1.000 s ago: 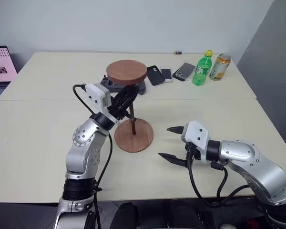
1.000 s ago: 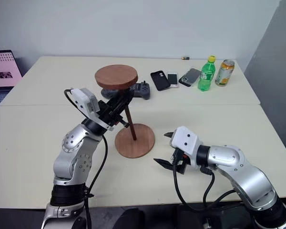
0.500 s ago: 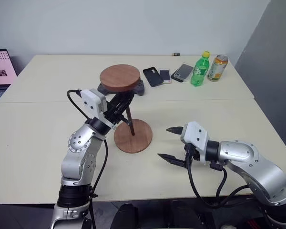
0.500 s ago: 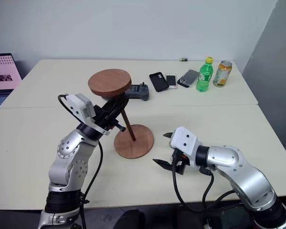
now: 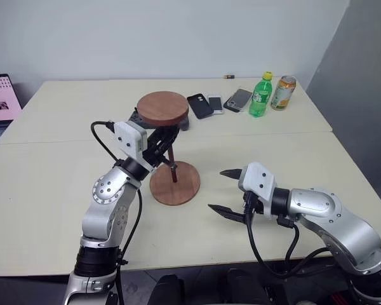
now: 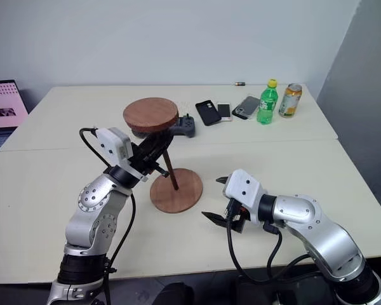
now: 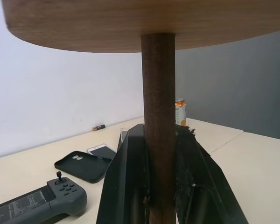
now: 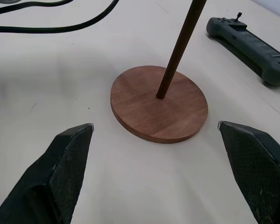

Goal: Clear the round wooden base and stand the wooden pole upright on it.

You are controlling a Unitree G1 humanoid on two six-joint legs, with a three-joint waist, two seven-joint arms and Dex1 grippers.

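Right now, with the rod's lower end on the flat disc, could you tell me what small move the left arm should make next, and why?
Probably tip the dark wooden pole upright before letting go. The left gripper is shut on its shaft, and its lower tip sits at the middle of the round reddish-brown wooden base, yet the shaft leans.

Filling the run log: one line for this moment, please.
left gripper: shut on wooden pole | pole tip on round wooden base centre, tilted | right gripper: open, empty
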